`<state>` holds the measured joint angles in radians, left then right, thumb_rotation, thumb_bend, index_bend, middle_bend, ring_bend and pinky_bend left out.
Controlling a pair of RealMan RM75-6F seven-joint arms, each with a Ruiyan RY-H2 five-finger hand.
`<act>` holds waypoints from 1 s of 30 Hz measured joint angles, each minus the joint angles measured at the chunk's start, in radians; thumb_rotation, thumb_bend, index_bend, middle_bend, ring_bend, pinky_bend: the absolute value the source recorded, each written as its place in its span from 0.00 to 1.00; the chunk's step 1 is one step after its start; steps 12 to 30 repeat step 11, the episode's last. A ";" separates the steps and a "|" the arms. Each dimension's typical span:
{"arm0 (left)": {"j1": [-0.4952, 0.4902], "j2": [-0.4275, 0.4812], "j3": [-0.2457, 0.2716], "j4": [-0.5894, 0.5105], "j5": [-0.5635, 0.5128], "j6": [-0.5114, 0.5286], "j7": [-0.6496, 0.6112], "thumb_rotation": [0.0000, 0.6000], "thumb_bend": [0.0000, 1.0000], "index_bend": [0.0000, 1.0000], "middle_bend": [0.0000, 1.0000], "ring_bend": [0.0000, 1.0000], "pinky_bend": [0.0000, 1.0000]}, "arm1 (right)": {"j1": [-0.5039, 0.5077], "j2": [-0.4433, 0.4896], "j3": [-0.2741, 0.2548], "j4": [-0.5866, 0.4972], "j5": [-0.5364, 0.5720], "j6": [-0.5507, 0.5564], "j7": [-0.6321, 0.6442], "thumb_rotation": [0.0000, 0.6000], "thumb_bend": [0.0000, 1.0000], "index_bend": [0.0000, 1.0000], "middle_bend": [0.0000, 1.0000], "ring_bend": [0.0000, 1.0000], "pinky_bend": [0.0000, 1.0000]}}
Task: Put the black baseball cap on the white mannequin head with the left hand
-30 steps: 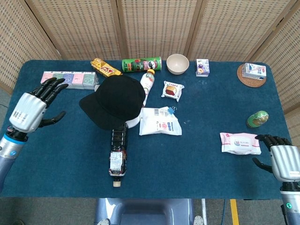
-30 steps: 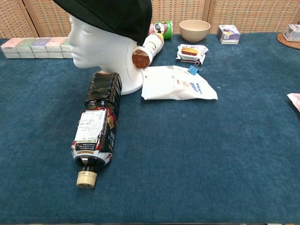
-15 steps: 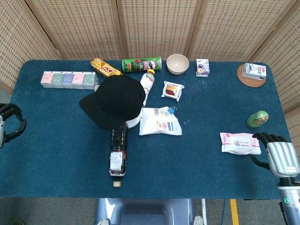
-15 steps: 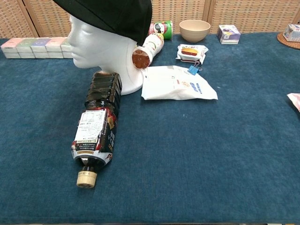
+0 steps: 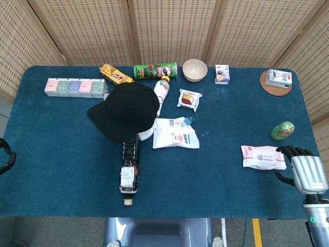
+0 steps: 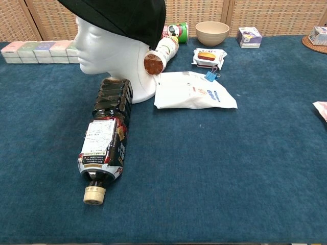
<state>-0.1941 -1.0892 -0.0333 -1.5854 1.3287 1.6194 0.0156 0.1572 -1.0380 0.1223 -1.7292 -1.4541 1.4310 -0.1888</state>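
The black baseball cap [image 5: 126, 110] sits on the white mannequin head [image 6: 110, 51], brim toward the table's left; the chest view shows the cap [image 6: 122, 18] covering the crown above the face. In the head view only the head's white base [image 5: 147, 135] peeks out from under it. A dark sliver of my left hand [image 5: 5, 154] shows at the left edge, off the table and far from the cap. My right hand [image 5: 304, 172] hovers at the front right corner, fingers loosely apart and empty, beside a pink wipes pack [image 5: 263, 157].
A dark drink bottle [image 6: 106, 143] lies against the mannequin's neck. A white pouch [image 5: 175, 134], a white bottle [image 5: 161, 92], a snack pack [image 5: 188, 99], a green can [image 5: 154, 70], a bowl [image 5: 194, 69] and a row of boxes [image 5: 76, 87] surround it.
My left hand has drawn back from beside the cap to the table's left edge and nearly out of view. The cap stays on the mannequin head. The right hand barely shifted.
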 measured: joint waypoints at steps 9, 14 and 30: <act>0.019 0.061 0.007 -0.094 -0.057 -0.096 0.070 1.00 0.37 0.64 0.49 0.39 0.54 | 0.003 0.000 -0.004 -0.007 -0.004 0.000 -0.009 1.00 0.15 0.35 0.40 0.42 0.41; 0.019 0.073 0.004 -0.111 -0.057 -0.109 0.082 1.00 0.37 0.64 0.49 0.39 0.54 | 0.004 -0.001 -0.005 -0.007 -0.004 -0.001 -0.009 1.00 0.15 0.35 0.40 0.42 0.41; 0.019 0.073 0.004 -0.111 -0.057 -0.109 0.082 1.00 0.37 0.64 0.49 0.39 0.54 | 0.004 -0.001 -0.005 -0.007 -0.004 -0.001 -0.009 1.00 0.15 0.35 0.40 0.42 0.41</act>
